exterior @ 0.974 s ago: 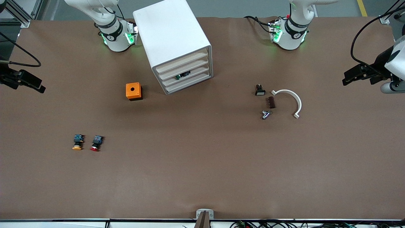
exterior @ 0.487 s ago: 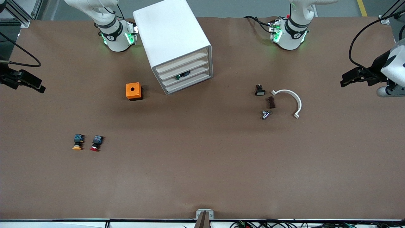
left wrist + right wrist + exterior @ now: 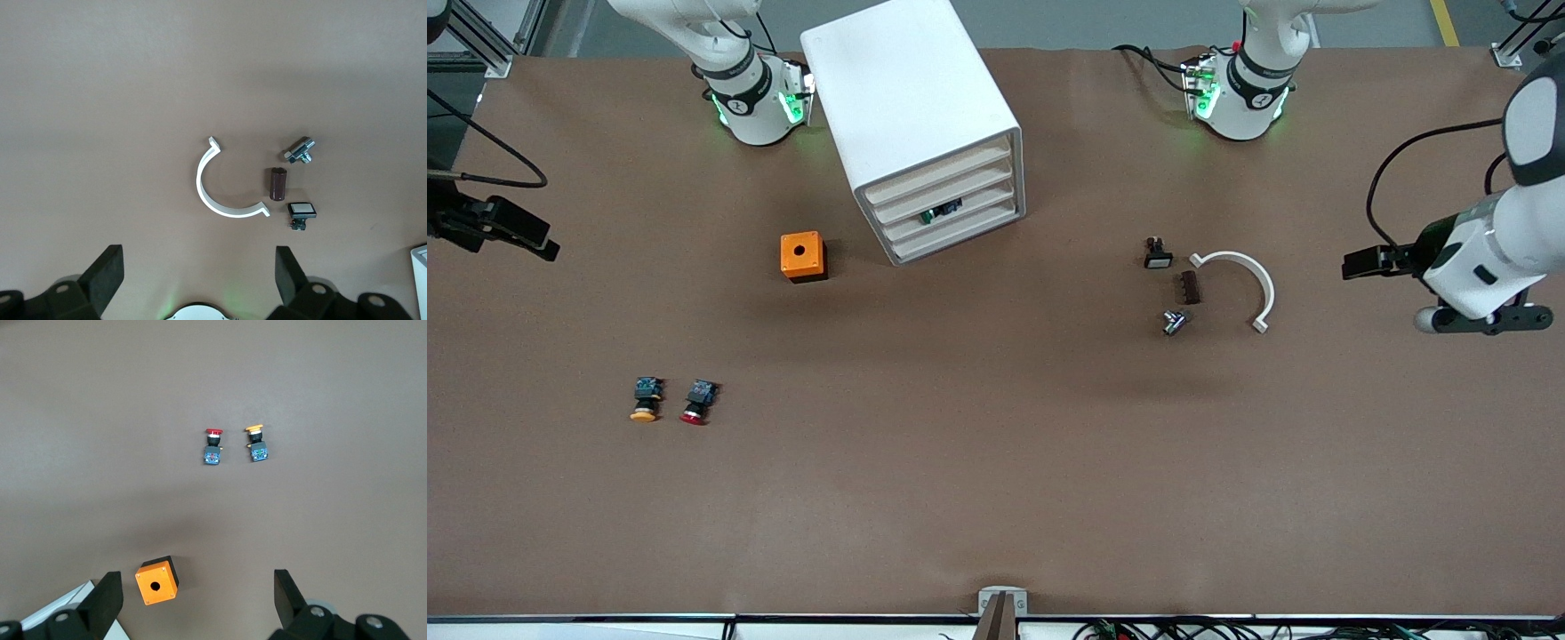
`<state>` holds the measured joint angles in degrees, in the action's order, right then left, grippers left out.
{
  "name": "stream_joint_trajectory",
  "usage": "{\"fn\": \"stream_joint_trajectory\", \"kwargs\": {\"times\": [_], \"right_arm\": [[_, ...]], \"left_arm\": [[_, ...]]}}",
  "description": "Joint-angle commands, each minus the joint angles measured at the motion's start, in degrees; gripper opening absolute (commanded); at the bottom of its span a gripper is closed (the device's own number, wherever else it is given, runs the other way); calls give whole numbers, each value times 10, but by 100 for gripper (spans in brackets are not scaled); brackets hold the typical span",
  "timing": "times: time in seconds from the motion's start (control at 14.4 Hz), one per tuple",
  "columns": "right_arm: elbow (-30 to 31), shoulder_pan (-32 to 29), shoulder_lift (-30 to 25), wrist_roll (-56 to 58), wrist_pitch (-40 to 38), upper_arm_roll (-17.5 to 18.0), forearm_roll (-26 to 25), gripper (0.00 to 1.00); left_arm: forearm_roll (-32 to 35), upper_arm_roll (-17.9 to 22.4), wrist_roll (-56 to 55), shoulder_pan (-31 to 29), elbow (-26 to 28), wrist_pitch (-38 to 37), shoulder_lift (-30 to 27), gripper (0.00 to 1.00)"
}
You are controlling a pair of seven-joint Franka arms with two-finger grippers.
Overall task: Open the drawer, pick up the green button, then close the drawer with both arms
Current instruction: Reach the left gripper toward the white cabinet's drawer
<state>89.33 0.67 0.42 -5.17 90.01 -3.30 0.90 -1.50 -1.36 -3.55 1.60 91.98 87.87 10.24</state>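
The white cabinet (image 3: 911, 116) stands between the arm bases, its four drawer fronts all shut. The green-capped button (image 3: 930, 215) shows through the gap at the third drawer (image 3: 960, 206) from the top. My left gripper (image 3: 1356, 266) is open and empty over bare table at the left arm's end; its wrist view shows both fingers wide apart (image 3: 198, 277). My right gripper (image 3: 538, 246) is open and empty over the right arm's end of the table, its fingers spread (image 3: 197, 597) above bare table.
An orange box (image 3: 803, 256) with a hole sits beside the cabinet. Yellow-capped (image 3: 645, 400) and red-capped (image 3: 697, 403) buttons lie nearer the front camera. A white curved clip (image 3: 1245, 280), a brown block (image 3: 1189, 287), a metal part (image 3: 1174, 322) and a small switch (image 3: 1158, 253) lie toward the left arm's end.
My left arm has swung inward from the table's end toward the white curved clip, and its gripper sits lower in the front view. My right gripper has barely moved.
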Motion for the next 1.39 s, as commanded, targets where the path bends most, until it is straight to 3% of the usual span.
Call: {"fn": "stream_joint_trajectory", "kwargs": {"times": [0.0,0.21,0.56,0.84,1.32], "right_arm": [[8,-7,5,2,4,8,4,100],[8,-3,11,-11,11,9,4,100],[8,22,25,-75,24,10,4,100],[1,42,40,-116,38,10,6,100],[-14,78,52,-243,37,10,20,100]], "left_arm": [[10,-1,-2,15,-7,-2,11,100],[9,-1,-14,44,-7,-2,52,100],[-6,-11,-228,107,-9,-14,127,100],[-143,-14,-421,121,-35,-26,189,100],[-320,-73,-817,112,-97,-41,314,100]]}}
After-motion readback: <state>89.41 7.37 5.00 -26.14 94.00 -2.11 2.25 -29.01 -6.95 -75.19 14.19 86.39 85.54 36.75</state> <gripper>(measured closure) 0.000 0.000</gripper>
